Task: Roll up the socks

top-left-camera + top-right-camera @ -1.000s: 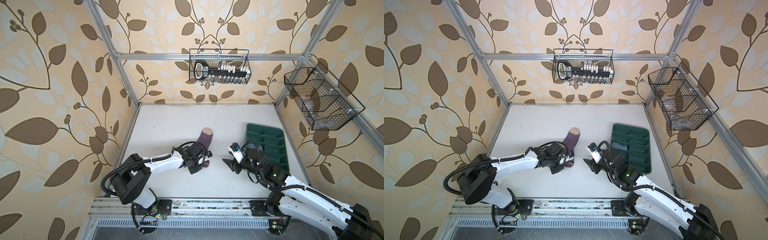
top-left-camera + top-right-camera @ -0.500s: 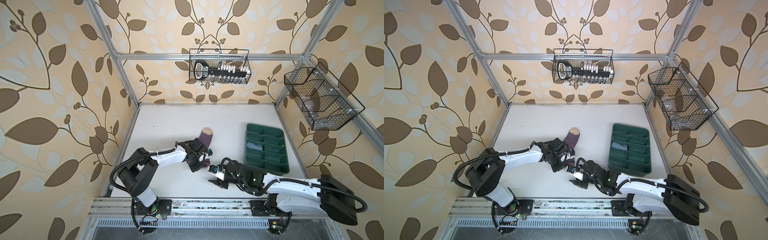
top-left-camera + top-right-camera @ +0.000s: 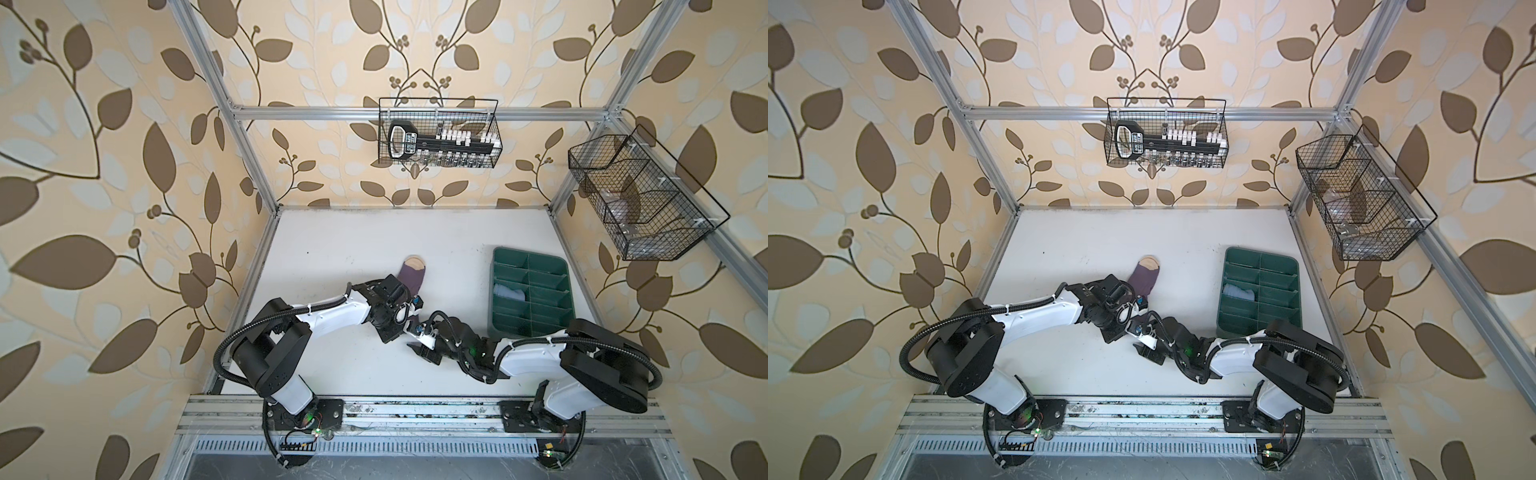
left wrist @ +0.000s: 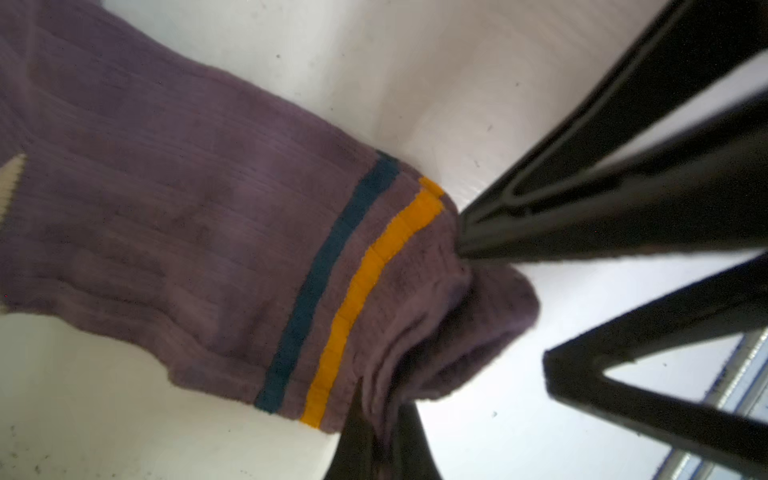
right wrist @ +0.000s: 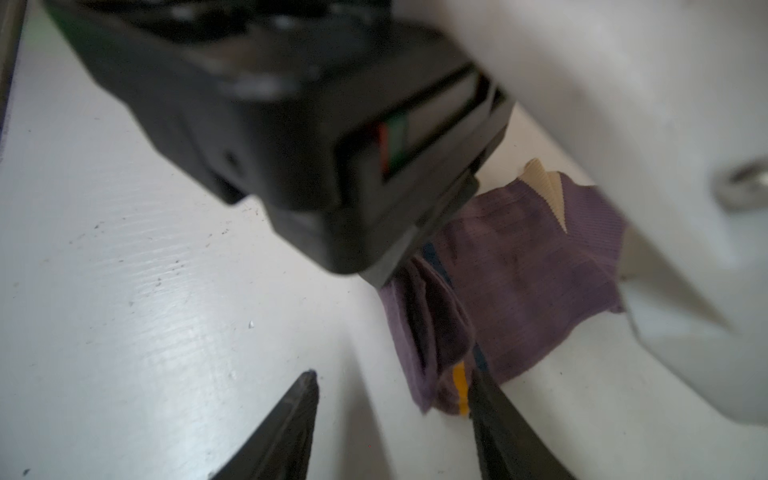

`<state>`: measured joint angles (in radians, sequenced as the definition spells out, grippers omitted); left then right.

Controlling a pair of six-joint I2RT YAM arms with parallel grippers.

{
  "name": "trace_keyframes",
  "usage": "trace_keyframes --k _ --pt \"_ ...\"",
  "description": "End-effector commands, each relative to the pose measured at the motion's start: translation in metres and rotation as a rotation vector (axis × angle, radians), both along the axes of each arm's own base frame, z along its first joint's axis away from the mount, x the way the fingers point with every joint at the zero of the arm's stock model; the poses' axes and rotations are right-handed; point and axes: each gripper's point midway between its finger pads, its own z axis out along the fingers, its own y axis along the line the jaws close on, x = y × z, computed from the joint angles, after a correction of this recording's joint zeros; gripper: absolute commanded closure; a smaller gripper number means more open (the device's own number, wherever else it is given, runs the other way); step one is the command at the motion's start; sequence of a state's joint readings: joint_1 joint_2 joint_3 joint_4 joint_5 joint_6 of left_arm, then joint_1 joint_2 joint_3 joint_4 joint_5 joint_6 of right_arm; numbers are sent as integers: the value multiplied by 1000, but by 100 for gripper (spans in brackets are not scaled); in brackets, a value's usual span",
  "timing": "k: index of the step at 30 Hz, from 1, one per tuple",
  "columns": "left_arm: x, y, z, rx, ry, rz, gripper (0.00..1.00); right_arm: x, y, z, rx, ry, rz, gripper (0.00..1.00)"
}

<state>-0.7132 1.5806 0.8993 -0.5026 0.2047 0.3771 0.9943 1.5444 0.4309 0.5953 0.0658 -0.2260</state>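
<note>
The right arm, upright beside the green tray (image 3: 530, 260) a second ago, has swung down low and reached left. Its right pincer (image 5: 392, 376) now sits at the near end of the purple sock (image 3: 414, 275), almost nose to nose with the left pincer (image 4: 382, 440). The right pincer stands open and grips nothing; one of its fingers rests against the bunched cuff, the other over bare tabletop (image 3: 353, 249). The left pincer stays clamped on the cuff fabric. So both arms are at the cuff, which I take as the set-up for starting the roll from that end; no roll has formed yet.

The purple sock lies mid-tabletop, left of the tray, with its beige toe pointing far and its cuff near. It is ribbed and flat along the foot, with a dark teal and an orange stripe just short of the cuff, which is crumpled and folded over. The light blue sock (image 3: 509, 292) lies as a bundle in a left-hand tray compartment.
</note>
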Motion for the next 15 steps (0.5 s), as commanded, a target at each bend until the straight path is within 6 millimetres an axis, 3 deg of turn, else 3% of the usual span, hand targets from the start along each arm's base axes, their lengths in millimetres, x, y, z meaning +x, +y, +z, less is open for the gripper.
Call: trace_keyframes --k 1,7,15 --pt "-4 -4 9 -36 0 -9 100 19 3 8 38 -54 -53 42" --pt "-6 -4 9 -39 7 -13 100 29 4 7 69 -51 -71 43" --pt "-6 -4 7 -31 17 -14 100 16 21 -2 44 -44 68 54"
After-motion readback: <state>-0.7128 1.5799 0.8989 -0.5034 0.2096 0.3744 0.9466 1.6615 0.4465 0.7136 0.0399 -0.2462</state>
